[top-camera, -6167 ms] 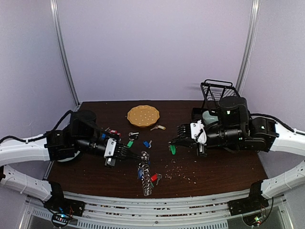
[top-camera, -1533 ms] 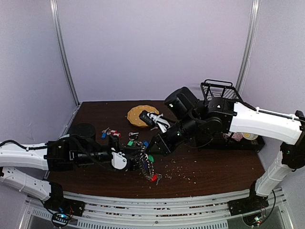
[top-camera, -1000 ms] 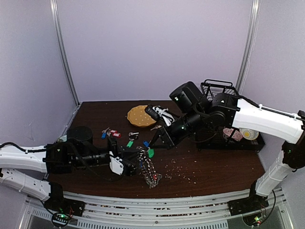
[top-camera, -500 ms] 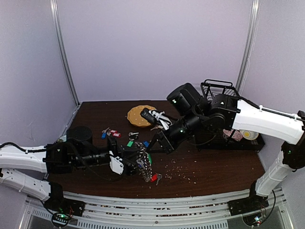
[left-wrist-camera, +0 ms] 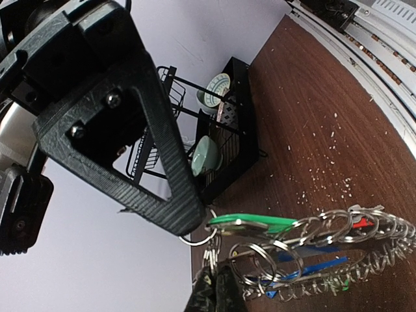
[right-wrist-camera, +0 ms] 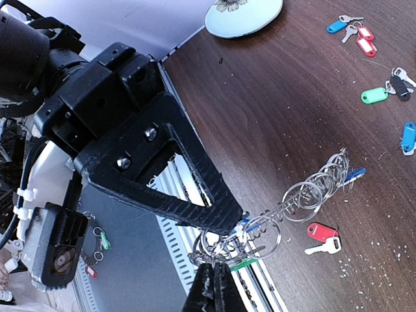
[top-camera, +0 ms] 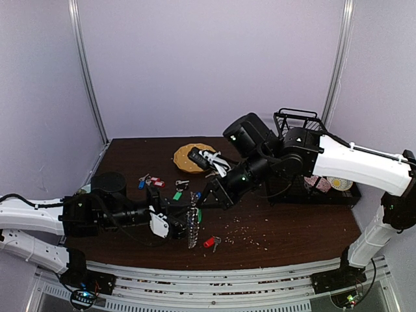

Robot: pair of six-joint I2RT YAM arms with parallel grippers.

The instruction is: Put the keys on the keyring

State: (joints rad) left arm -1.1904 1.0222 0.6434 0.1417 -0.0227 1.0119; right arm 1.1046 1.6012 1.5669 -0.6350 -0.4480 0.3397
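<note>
The keyring, a coil of silver rings with blue-tagged keys on it, hangs just above the table from my left gripper, which is shut on its rings. In the left wrist view the left gripper pinches the ring loops, and the keyring stretches to the right. My right gripper is shut on a green-tagged key, pressed against the keyring's near end. In the right wrist view the left gripper clamps the ring cluster. Loose keys lie on the table: red, green, blue and red.
A yellow-orange plate sits at the back centre with a key beside it. A black dish rack with dishes stands at the right. Crumbs dot the table in front. A pale dish lies near the left arm.
The right gripper has moved down and left to the keyring's top with the green key. The keyring now hangs more upright and shorter, and a red key lies apart on the table.
</note>
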